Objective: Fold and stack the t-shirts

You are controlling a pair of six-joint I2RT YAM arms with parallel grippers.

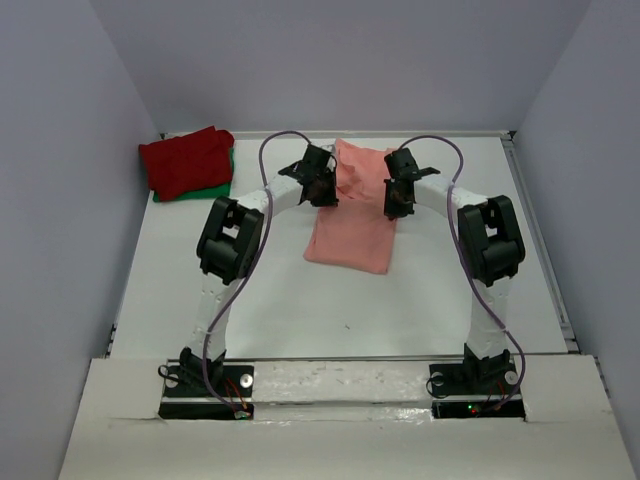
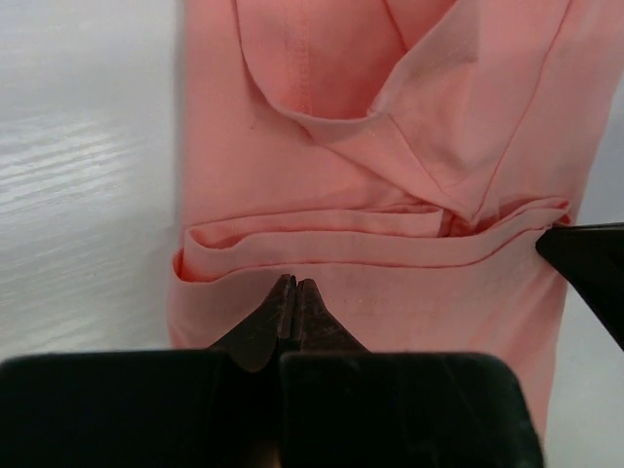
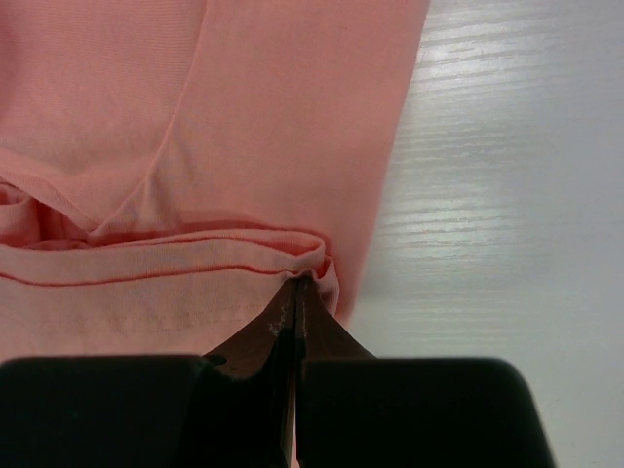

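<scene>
The salmon-pink t-shirt (image 1: pixel 350 225) lies as a long folded strip in the middle of the table. My left gripper (image 1: pixel 318 185) is shut at its left edge, and my right gripper (image 1: pixel 398 195) is shut at its right edge, both about mid-length. In the left wrist view the shut tips (image 2: pixel 295 285) sit on a doubled-over hem of the shirt (image 2: pixel 390 195). In the right wrist view the cloth (image 3: pixel 195 146) bunches at the shut tips (image 3: pixel 299 283). The dark red t-shirt (image 1: pixel 185 160) lies folded on the green t-shirt (image 1: pixel 200 190) at the far left.
White walls close in the table on the left, right and back. The two arm bases (image 1: pixel 205 380) stand at the near edge. The right gripper's fingertip (image 2: pixel 585 263) shows at the right of the left wrist view.
</scene>
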